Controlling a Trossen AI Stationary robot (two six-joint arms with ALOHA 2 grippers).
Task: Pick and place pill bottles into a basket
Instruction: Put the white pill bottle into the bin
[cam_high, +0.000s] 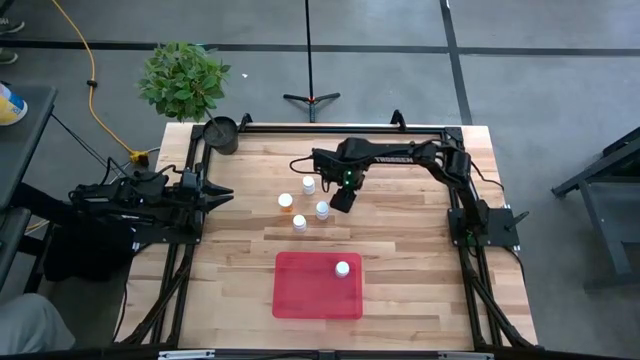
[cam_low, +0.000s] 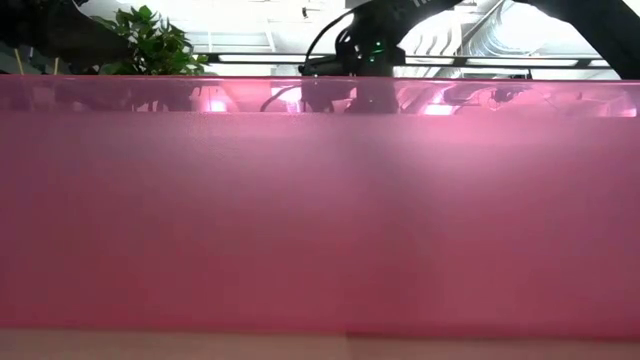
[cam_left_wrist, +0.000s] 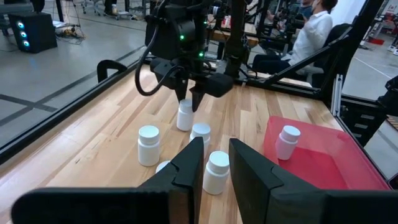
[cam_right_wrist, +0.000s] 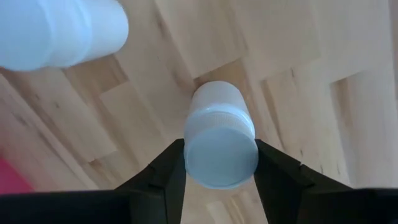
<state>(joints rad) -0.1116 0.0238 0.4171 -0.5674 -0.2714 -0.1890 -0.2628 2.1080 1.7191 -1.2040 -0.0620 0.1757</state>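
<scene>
The red basket (cam_high: 300, 300) lies at the table's near middle with one white-capped pill bottle (cam_high: 343, 268) standing in it. Several more bottles stand on the wood left of my right gripper, among them one (cam_high: 309, 185) and another (cam_high: 299, 222). My right gripper (cam_high: 342, 198) points down at the table's middle, shut on a further white bottle (cam_right_wrist: 221, 134), which it hides in the high view. That bottle also shows in the left wrist view (cam_left_wrist: 185, 118). My left gripper (cam_high: 222, 195) waits open and empty at the table's left (cam_left_wrist: 214, 171). My right gripper pinches the bottle's round white cap (cam_right_wrist: 221, 155) between its two fingers, one finger (cam_right_wrist: 165, 171) on each side. The fingers come from above, pointing down. The bottle is upright, and its base (cam_left_wrist: 185, 127) seems to be on the wood.
A dark round pot (cam_high: 222, 135) with a leafy plant (cam_high: 185, 78) stands at the far left corner. The basket's pink wall (cam_low: 320, 220) fills the low view. A person (cam_left_wrist: 311, 31) sits beyond the table's right side. Bare wood lies right of the basket.
</scene>
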